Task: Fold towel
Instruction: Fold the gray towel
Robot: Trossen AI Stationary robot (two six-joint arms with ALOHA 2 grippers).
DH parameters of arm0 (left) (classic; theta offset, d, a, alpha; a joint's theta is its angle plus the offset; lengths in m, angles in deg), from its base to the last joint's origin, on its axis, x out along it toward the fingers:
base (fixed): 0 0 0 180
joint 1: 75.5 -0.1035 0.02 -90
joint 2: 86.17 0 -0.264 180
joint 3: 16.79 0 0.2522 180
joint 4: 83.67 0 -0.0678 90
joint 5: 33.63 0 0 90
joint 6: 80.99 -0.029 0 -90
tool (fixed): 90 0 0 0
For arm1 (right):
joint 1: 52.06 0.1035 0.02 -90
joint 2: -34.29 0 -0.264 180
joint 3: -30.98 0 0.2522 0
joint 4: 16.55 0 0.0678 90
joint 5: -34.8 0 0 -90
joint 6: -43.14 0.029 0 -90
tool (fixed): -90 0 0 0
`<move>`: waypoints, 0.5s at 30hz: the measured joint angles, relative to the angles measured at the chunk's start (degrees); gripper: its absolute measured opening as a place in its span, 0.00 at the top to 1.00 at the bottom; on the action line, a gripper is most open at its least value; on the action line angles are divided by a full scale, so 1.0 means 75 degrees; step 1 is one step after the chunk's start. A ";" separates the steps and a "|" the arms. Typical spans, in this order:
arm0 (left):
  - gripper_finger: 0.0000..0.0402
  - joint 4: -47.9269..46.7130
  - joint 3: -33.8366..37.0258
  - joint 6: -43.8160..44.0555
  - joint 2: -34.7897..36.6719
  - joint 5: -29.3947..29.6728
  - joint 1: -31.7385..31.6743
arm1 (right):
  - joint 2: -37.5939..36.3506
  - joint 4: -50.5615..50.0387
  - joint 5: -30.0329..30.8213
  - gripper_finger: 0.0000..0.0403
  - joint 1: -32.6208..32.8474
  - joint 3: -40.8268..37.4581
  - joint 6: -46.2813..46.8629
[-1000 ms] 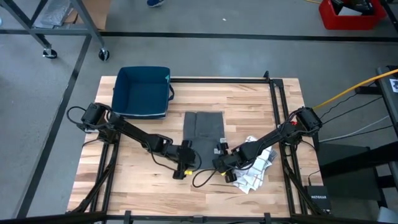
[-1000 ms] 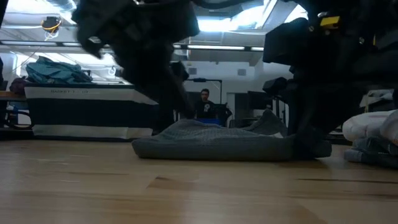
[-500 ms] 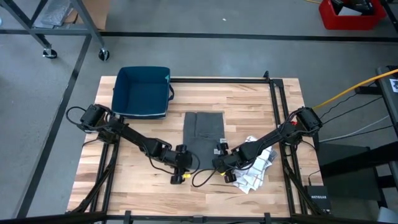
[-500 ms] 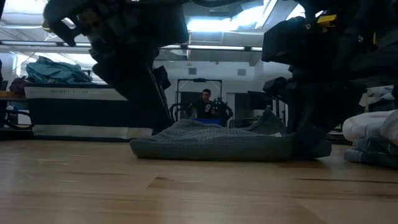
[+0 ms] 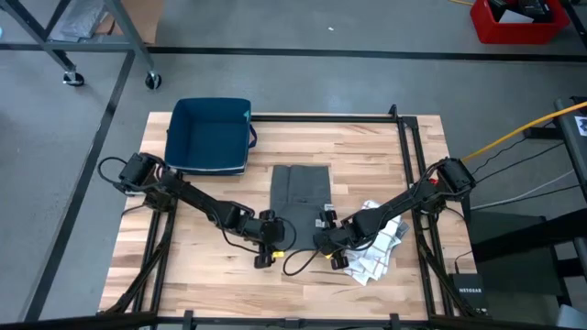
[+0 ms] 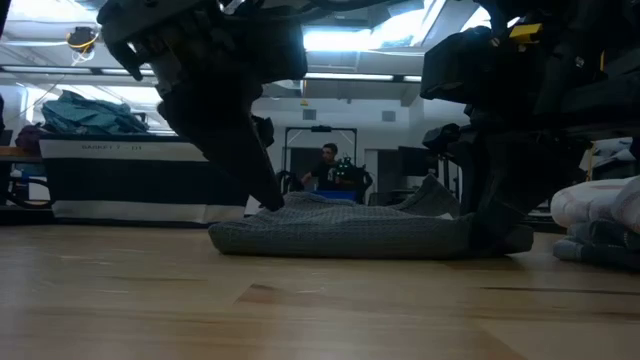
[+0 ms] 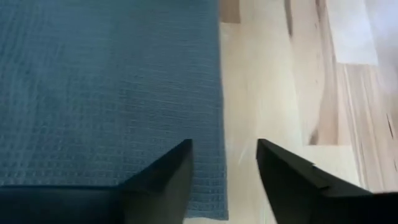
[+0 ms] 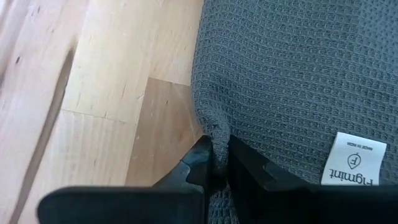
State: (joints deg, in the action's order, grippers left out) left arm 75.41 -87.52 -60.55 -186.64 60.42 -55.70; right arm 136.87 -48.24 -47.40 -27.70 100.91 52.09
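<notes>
High view: grey waffle-weave towel [image 5: 300, 192] lies flat at mid-surface, long axis running near to far; a navy bin [image 5: 211, 136] stands at the far left, well apart; a crumpled white cloth [image 5: 374, 249] lies near right, just beside the right arm. Wooden surface [image 5: 367, 151] bare beyond the towel's far edge, giving open room for a fold away from the arms. Left tool [image 5: 271, 234] at the towel's near-left corner; right tool [image 5: 323, 236] at its near-right corner; both equally close, towel extending far from each. Low view: towel [image 6: 350, 232] a low rumpled strip; left tool [image 6: 265, 195] comes down onto its left end, right tool [image 6: 495, 235] planted at its right end; a person [image 6: 330, 170] sits in the room behind. Left wrist view: left tool [image 7: 224, 171] with fingers spread apart, straddling the towel's side edge [image 7: 214, 93], gripping nothing; bare wood alongside. Right wrist view: right tool [image 8: 217, 165] pinched nearly closed on a bunched fold of the towel's edge [image 8: 211, 134]; white label [image 8: 351, 158] close by. Judgement: left corner must be gripped before lifting.
</notes>
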 joint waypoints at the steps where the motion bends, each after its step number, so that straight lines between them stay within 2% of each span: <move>1: 0.55 0.0000 0.0000 -0.0118 0.0000 0.0001 0.0017 | 0.0000 0.0002 0.0001 0.89 0.0000 0.0000 0.0000; 6: 0.44 0.0013 0.0059 -0.0825 -0.0008 0.0069 0.0133 | 0.0000 0.0114 0.0004 0.89 0.0000 0.0000 -0.0002; 11: 0.43 0.0022 0.0076 -0.1375 -0.0352 0.0896 0.0218 | -0.0003 0.0187 0.0009 0.89 0.0000 0.0003 -0.0002; 15: 0.43 0.0074 0.0064 -0.1365 -0.0698 0.0952 0.0220 | -0.0003 0.0187 0.0010 0.89 0.0000 0.0006 -0.0002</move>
State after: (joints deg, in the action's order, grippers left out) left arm 75.97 -87.04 -70.79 -191.87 67.57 -54.05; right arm 136.85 -46.84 -47.32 -27.70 100.95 52.07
